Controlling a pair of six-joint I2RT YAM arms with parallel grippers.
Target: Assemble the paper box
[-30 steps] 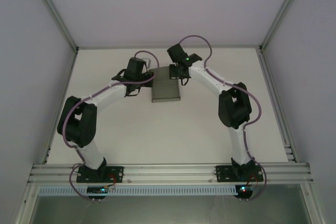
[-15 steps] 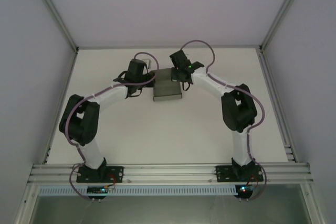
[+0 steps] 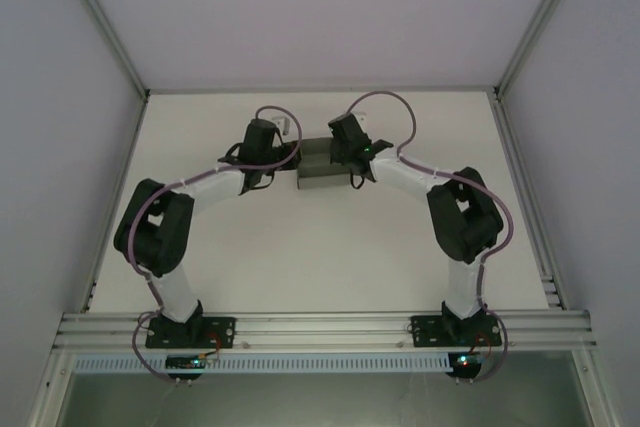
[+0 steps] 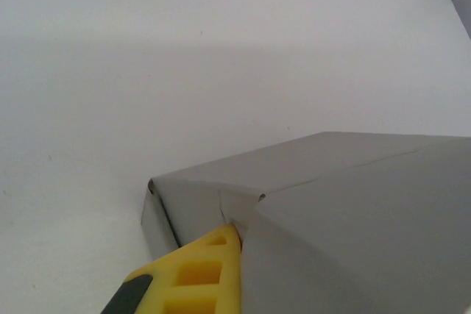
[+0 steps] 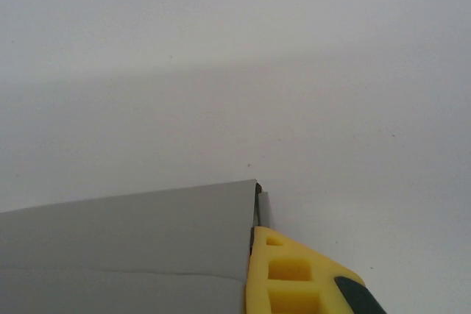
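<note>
The paper box (image 3: pixel 322 171) is a low grey card box at the back middle of the table, between my two arms. My left gripper (image 3: pixel 294 158) is at its left end and my right gripper (image 3: pixel 345 154) at its right end. In the left wrist view one yellow finger (image 4: pixel 197 273) presses against a grey panel (image 4: pixel 353 218) at a folded corner; the card hides the other finger. In the right wrist view one yellow finger (image 5: pixel 291 277) sits tight against the box's edge (image 5: pixel 125 240), with a thin side tab just beyond it. Both grippers look shut on the card.
The white table (image 3: pixel 320 257) runs bare in front of the box down to the aluminium rail (image 3: pixel 320 327) with the arm bases. Enclosure walls and frame posts (image 3: pixel 520 57) stand on both sides and behind.
My right gripper has moved slightly down with the box's right end. The left gripper has edged right, and the box now looks shorter front to back.
</note>
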